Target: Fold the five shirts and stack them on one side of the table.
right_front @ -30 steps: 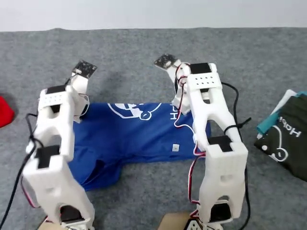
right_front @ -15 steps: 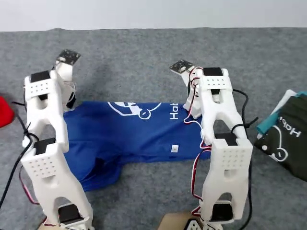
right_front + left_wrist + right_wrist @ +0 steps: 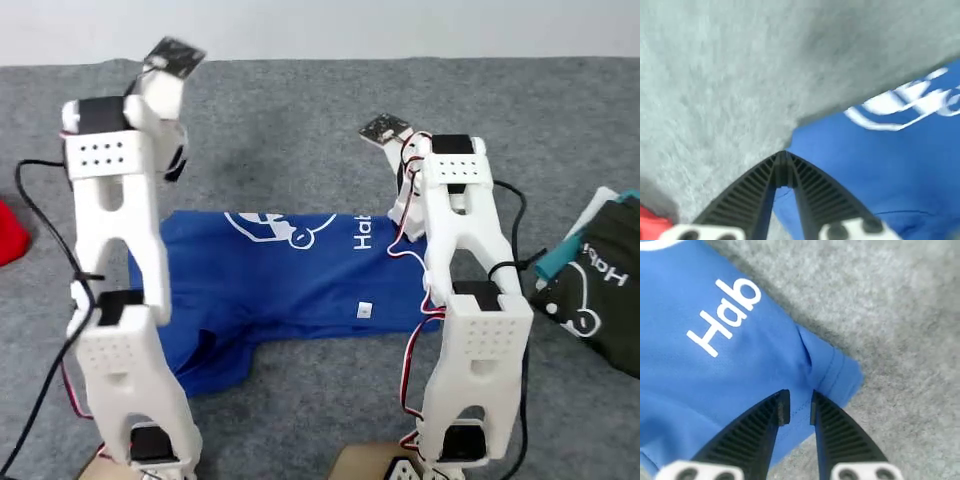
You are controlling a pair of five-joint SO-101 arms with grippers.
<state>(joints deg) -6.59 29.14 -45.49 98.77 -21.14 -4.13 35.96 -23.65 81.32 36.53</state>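
At the far left edge of the desk [image 3: 300,110], a grey, carpet-like surface, lies a bit of red cloth [image 3: 10,232]. The left wrist view catches it too, as a red corner [image 3: 652,220] beside the finger's base.

Next comes the left arm [image 3: 110,200], standing tall over the left end of the blue shirt [image 3: 290,280] and covering that edge from above. Its wrist view fills in the rest. The left end effector [image 3: 783,156] has its fingers pressed together at the tips with nothing between them. It hangs over the spot where the shirt's corner [image 3: 880,165] meets the grey surface.

The blue shirt lies spread flat in the middle of the desk between the two arms. Its white print faces up, and a sleeve is bunched at the near left.

The right arm [image 3: 460,230] crosses the shirt's right end and hides it from above. Up close, the right end effector [image 3: 799,405] has its fingers parted by a narrow slit and grips nothing. It sits just over the sleeve hem [image 3: 835,375], near the white lettering.

Well apart, at the right edge, sits a pile of folded shirts [image 3: 600,270]. A dark one with white print is on top, and a teal layer [image 3: 560,255] peeks out underneath.
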